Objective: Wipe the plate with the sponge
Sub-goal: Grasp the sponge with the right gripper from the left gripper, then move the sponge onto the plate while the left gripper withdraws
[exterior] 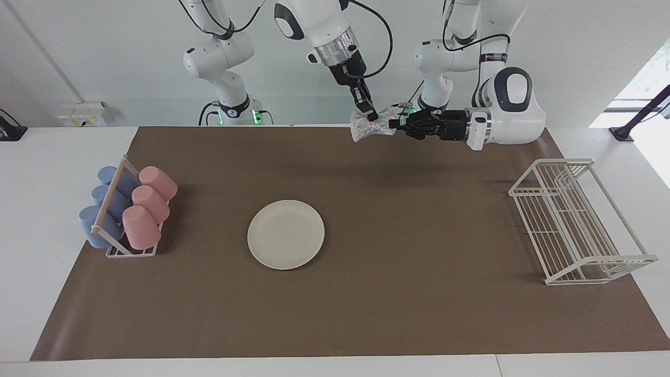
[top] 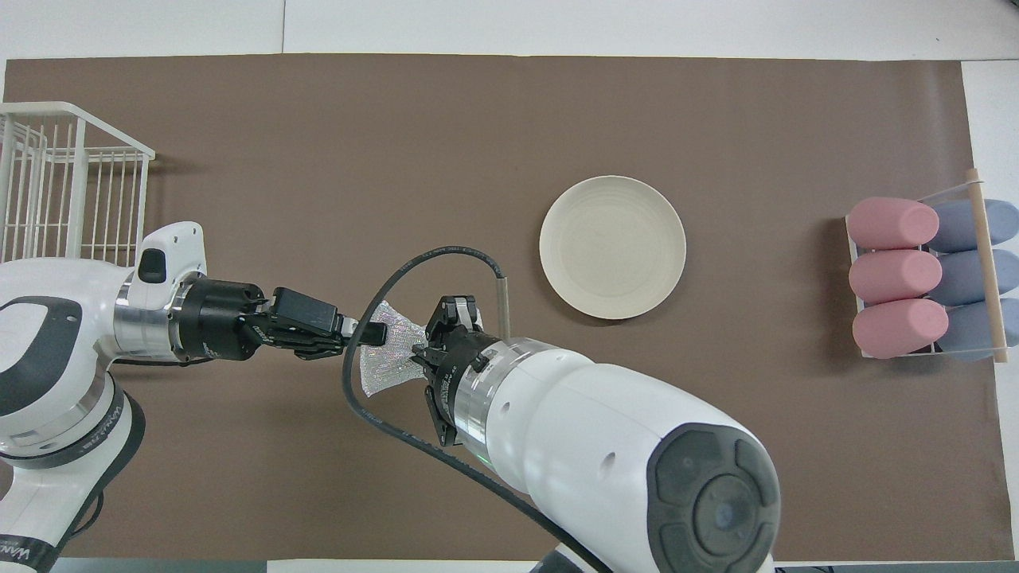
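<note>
Both grippers, left (exterior: 399, 123) and right (exterior: 370, 114), look pinched on my sponge (exterior: 369, 128) mid-air; plate (exterior: 286, 234) not wiped yet, so basically everything's left

A crinkly, glittering silver sponge (exterior: 372, 124) contrasts with the matt cream plate (exterior: 286, 234) on a brown paper-like mat (exterior: 366, 303); beside them, smooth plastic-looking cups (exterior: 141, 226), a wooden dowel (exterior: 109, 196) and a white coated-wire rack (exterior: 576, 222).

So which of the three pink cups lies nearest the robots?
The pink cup lying on its side at the end of the white wire cup rack toward the robots; the other two pink cups lie farther along the same row.
</note>
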Robot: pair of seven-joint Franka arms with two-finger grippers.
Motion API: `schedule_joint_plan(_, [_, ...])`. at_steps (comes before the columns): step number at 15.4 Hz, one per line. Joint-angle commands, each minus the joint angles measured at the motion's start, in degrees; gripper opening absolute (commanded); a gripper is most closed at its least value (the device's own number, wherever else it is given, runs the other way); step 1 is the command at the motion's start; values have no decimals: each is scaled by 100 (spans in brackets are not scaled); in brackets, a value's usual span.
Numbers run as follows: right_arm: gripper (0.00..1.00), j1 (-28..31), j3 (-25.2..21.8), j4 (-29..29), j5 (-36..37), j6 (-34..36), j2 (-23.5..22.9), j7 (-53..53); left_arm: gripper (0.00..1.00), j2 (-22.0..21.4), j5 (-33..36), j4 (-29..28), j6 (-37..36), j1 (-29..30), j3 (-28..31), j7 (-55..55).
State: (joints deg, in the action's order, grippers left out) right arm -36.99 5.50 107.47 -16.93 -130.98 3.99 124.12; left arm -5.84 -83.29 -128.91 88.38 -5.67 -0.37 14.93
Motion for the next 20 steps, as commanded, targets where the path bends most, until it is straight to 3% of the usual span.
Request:
schedule_joint_plan(1, [0, 51, 13, 99, -152, -182, 14, -300, 99, -207, 373, 6, -84, 14, -7, -51])
schedule_joint_plan(5, [0, 103, 4, 142, -144, -103, 23, -668, 100, -242, 472, 7, -93, 22, -7, -131])
schedule_joint_plan(9, [0, 752, -5, 388, -74, 703, 137, -2469, 100, -242, 498, 7, -41, 22, -7, -157])
schedule_joint_plan(11, [0, 1034, -5, 625, -56, 750, 94, -3101, 100, -233, 707, 15, 3, 40, -7, -140])
schedule_joint_plan(14, [0, 1395, -5, 994, -56, 453, -240, -4121, 100, -198, 1409, 199, 213, 101, 2, -157])
schedule_joint_plan(20, [0, 1930, -5, 1794, -56, -1004, -785, -5509, 100, -198, 3509, 402, 1127, 119, -7, -412])
